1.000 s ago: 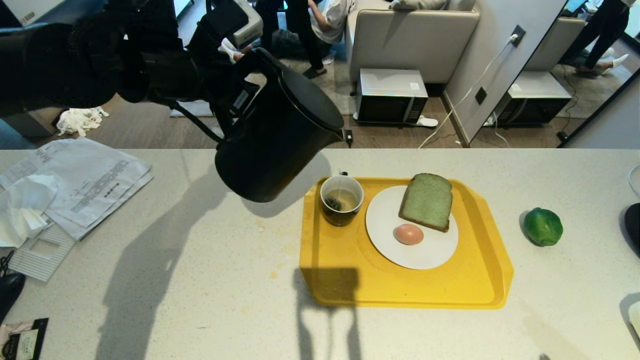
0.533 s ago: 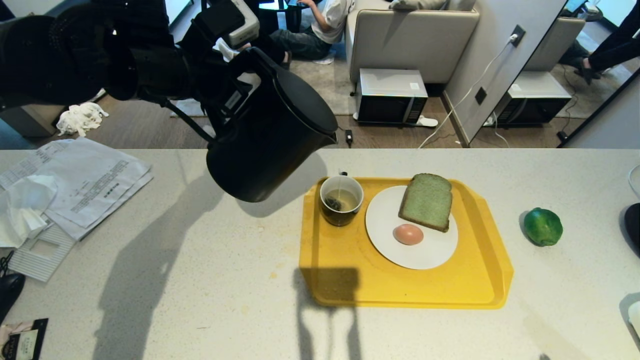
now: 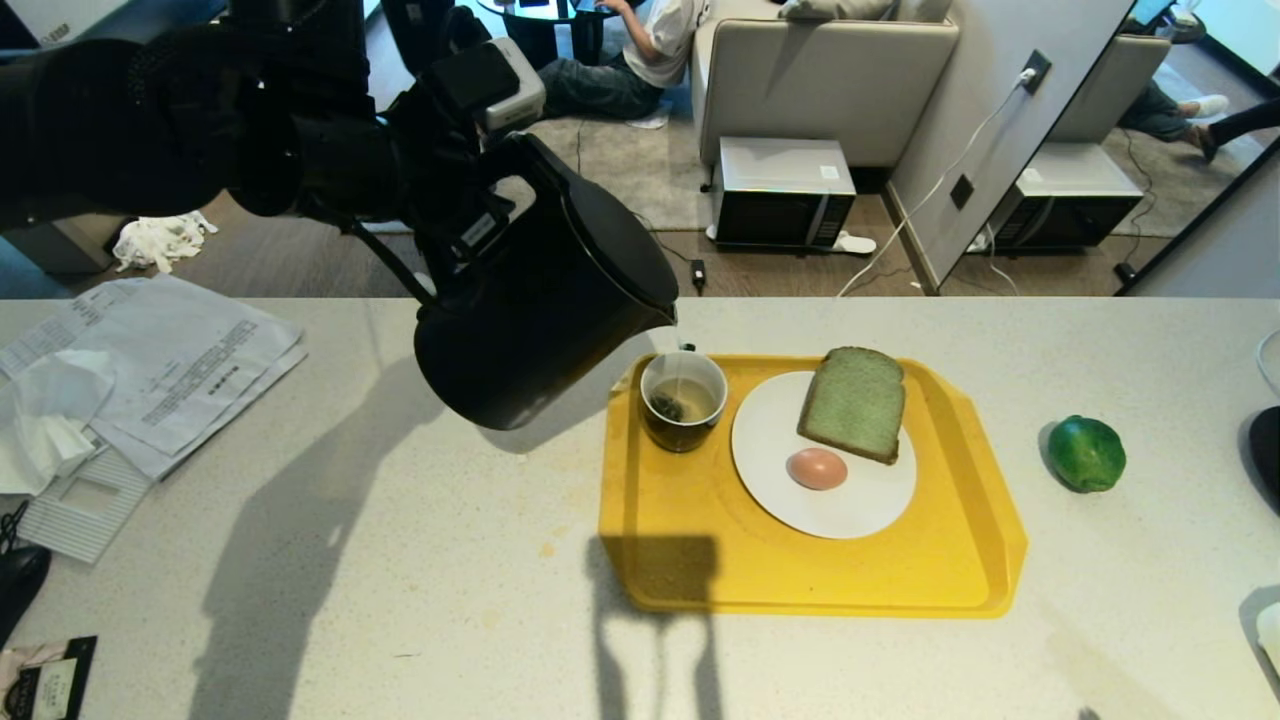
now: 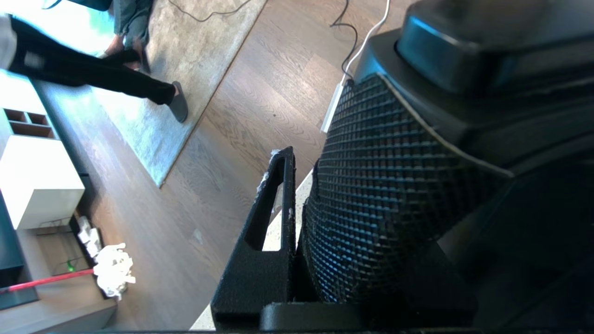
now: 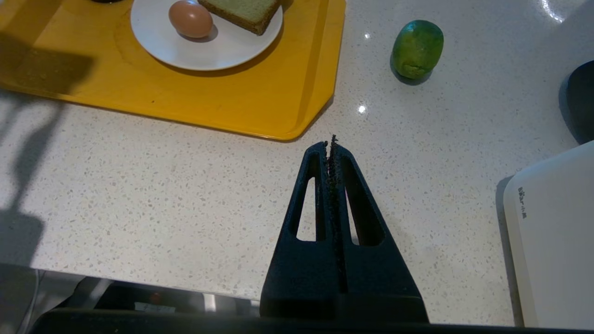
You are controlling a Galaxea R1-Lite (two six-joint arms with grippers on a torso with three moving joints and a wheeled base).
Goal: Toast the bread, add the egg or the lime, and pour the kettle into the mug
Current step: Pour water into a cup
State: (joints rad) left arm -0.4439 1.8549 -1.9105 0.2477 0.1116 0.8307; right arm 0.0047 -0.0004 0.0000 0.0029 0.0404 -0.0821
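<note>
The left gripper (image 3: 470,215) is pinching the rigid, probably heavy kettle (image 3: 545,300) by its handle, tipping it toward the mug (image 3: 683,400) at its 4 o'clock.

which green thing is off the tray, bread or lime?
The lime. It sits alone on the bare counter, to the right of the yellow tray; the green bread rests on the white plate inside the tray.

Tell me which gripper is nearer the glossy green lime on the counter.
Right. The right gripper hangs shut over bare counter near the lime; the left gripper holds the black kettle to the left of the yellow tray.
</note>
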